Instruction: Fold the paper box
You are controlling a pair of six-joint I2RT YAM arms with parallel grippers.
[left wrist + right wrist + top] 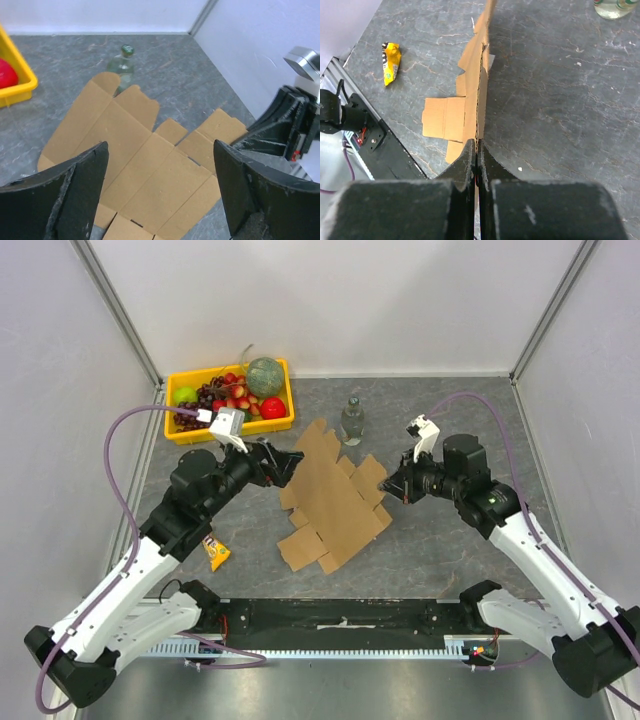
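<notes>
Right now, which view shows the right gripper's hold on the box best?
Right wrist: the right gripper pinches the box edge, seen edge-on. Top shows the contact small; left wrist shows the box flat, the pinch unclear.

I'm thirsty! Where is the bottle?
In the top view the bottle stands mid-back, right of the yellow bin, just behind the paper box.

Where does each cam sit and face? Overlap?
Top external: above, behind the bases, looking down; both arms, paper box show.
Left wrist: on left arm, faces across the box toward the right claw; open left claw frames it.
Right wrist: on right arm, looks along the box edge in its shut claw.
Shared: bottle, all three.
</notes>
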